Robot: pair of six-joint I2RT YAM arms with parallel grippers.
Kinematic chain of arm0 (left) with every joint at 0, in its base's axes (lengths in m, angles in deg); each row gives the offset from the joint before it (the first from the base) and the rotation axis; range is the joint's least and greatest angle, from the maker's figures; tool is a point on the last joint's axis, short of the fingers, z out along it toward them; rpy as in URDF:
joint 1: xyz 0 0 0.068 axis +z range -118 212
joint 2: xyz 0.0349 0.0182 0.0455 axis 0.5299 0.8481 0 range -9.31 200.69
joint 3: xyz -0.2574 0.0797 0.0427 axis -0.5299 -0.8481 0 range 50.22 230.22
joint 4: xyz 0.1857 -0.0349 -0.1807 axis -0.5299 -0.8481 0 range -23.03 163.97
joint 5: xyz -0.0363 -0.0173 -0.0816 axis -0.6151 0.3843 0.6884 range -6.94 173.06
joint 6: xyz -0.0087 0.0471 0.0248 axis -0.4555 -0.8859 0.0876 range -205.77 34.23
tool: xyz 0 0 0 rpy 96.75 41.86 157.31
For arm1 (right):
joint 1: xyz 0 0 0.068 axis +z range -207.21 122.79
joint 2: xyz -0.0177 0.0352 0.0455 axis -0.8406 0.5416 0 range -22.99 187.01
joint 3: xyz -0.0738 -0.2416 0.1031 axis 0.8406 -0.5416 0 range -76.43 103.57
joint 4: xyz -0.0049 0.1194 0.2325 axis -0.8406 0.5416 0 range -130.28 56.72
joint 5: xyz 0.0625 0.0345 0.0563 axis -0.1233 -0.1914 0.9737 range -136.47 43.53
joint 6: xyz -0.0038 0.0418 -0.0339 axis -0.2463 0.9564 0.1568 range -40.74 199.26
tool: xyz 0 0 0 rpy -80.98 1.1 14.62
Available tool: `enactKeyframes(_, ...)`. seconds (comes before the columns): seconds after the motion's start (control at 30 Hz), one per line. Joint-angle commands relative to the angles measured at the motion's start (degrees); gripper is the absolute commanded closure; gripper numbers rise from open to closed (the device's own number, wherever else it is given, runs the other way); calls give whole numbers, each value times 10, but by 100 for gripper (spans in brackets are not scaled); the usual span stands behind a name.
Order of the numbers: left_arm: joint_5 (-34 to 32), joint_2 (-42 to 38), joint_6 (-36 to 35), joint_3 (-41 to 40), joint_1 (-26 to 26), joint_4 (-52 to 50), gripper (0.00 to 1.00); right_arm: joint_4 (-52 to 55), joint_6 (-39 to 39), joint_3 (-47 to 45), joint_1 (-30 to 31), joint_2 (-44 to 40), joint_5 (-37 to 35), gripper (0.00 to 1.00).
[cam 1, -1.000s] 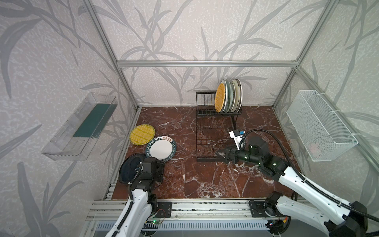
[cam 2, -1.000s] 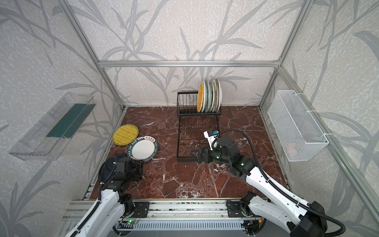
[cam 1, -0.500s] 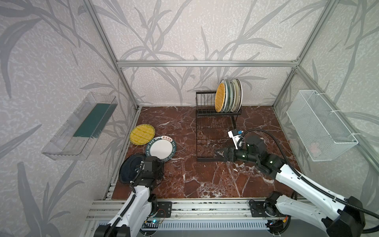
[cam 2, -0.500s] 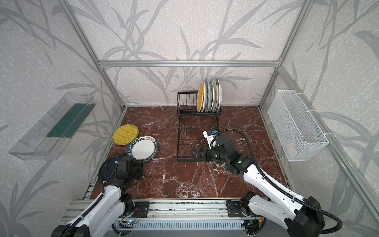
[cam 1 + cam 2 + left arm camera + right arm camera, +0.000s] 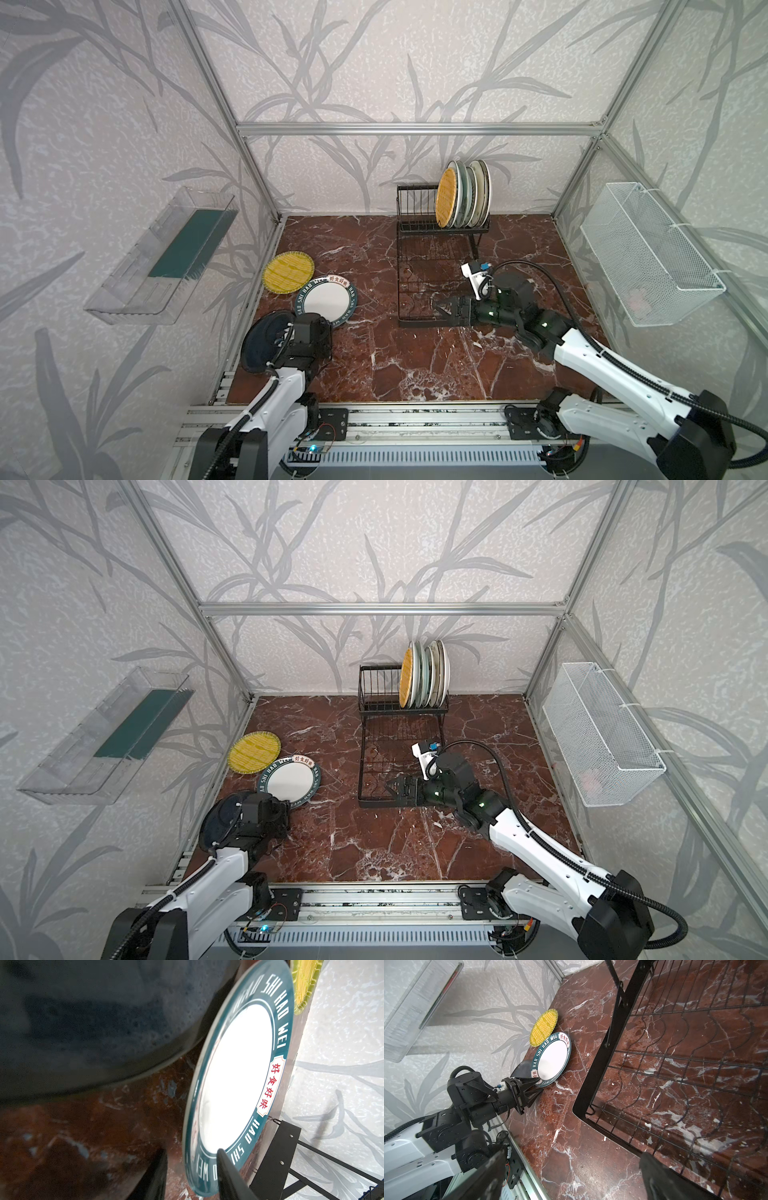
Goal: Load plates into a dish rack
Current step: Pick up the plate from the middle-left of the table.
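Teal-rimmed plate (image 5: 326, 301) is straddled at its near rim by the left tool (image 5: 191, 1153), jaws partly apart; right tool (image 5: 575, 1153) is spread wide.

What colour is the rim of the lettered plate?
The lettered plate has a dark teal rim with white lettering; left wrist view shows it best.

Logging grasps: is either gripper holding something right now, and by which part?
Nothing is held. The left gripper's jaws straddle the teal-rimmed plate's near rim, not clamped; the right gripper is open, empty.
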Motion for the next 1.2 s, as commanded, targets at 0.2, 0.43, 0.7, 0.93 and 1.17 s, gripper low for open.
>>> enactKeyframes(0.2, -16, 19, 12, 15, 6, -49, 70, -17, 10, 1, -10, -7, -3, 1)
enactKeyframes(0.43, -4, 20, 5, 20, 6, -58, 84, -15, 15, -7, -14, -14, -9, 1)
enactKeyframes(0.7, 0, 4, -15, 28, 6, -77, 91, -19, 10, 4, -21, 6, -3, 1)
enactKeyframes(0.93, 33, -46, -63, 55, 6, -120, 97, -18, 11, 6, -38, 8, 1, 1)
enactKeyframes(1.17, 62, -108, -105, 69, 6, -128, 100, -20, 13, 5, -69, 9, 21, 1)
